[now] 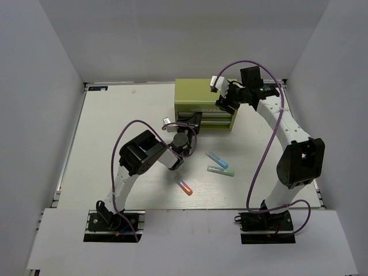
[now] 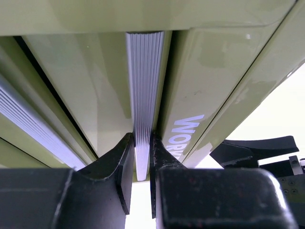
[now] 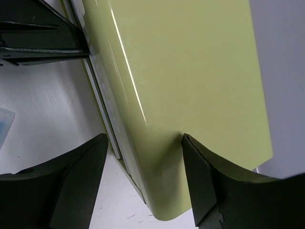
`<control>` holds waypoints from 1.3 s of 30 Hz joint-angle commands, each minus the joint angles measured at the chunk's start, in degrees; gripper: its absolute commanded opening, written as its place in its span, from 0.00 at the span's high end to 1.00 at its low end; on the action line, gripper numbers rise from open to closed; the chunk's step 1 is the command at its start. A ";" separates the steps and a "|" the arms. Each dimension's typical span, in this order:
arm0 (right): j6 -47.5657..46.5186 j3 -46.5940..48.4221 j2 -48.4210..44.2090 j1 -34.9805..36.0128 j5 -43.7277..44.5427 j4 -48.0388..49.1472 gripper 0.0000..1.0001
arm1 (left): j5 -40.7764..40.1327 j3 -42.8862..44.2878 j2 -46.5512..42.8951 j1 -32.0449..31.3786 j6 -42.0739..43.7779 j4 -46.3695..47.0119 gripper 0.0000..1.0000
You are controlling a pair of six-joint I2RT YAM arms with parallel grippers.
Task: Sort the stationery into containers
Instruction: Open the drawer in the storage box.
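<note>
Sitting toward twelve o'clock on the white table (image 1: 115, 126), the olive-green metal chest (image 1: 202, 99) faces the arms with its two shallow drawers stacked one above the other at the front. Faint lettering runs along the panel above the drawers in the top view but is too small to read there. The left wrist view shows it close up: white capitals "WORK" on the green panel, the rest cut off behind a black finger.

The left gripper (image 1: 191, 119) is at the chest's seven o'clock corner. Its two fingers are pressed together on the ribbed silver handle (image 2: 144, 86) of a drawer (image 2: 142, 143), with the strip pinched between the pads. Which of the two drawers this handle belongs to is hard to tell.

The right gripper (image 1: 224, 98) hangs at the chest's three o'clock end. Its fingers stand wide apart (image 3: 144, 143) on either side of the chest's rounded corner, and contact with the metal cannot be judged.

Three tubes lie loose on the table, well apart from the chest and toward six o'clock from it. The blue tube (image 1: 217, 157) is nearest the drawers, and the teal-green tube (image 1: 221, 170) lies just beside it at six o'clock. The orange-red tube (image 1: 184, 187) rests farther off, at about seven o'clock from those two, near the left arm's forearm.
</note>
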 commanded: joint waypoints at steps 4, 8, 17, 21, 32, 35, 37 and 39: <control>-0.02 1.97 1.12 0.01 0.11 -1.56 0.28 | 0.36 -1.35 1.04 0.12 0.28 4.82 1.00; -0.11 2.50 2.62 0.18 0.81 -1.12 0.28 | 0.36 -1.97 1.04 0.12 0.28 4.82 1.00; 2.96 4.96 5.96 0.18 6.08 -1.29 0.42 | 2.64 -4.43 -0.63 -1.02 1.33 5.35 1.00; 3.93 6.19 7.36 0.18 7.58 -1.47 0.45 | 3.35 -5.57 -1.67 -1.72 1.34 4.82 1.00; 5.42 6.01 7.98 0.18 8.54 -1.38 0.45 | 3.87 -11.89 -5.63 -4.45 1.87 5.35 1.00; 5.95 5.49 8.07 0.18 8.28 -1.47 0.45 | 3.87 -14.35 -7.56 -5.51 1.87 5.35 1.00; 6.13 5.14 8.07 0.10 8.37 -1.21 0.45 | 3.87 -15.41 -8.44 -6.03 1.87 5.87 1.00; 6.13 4.78 7.89 0.10 8.54 -0.94 0.45 | 4.40 -16.29 -9.24 -6.56 1.87 5.88 1.00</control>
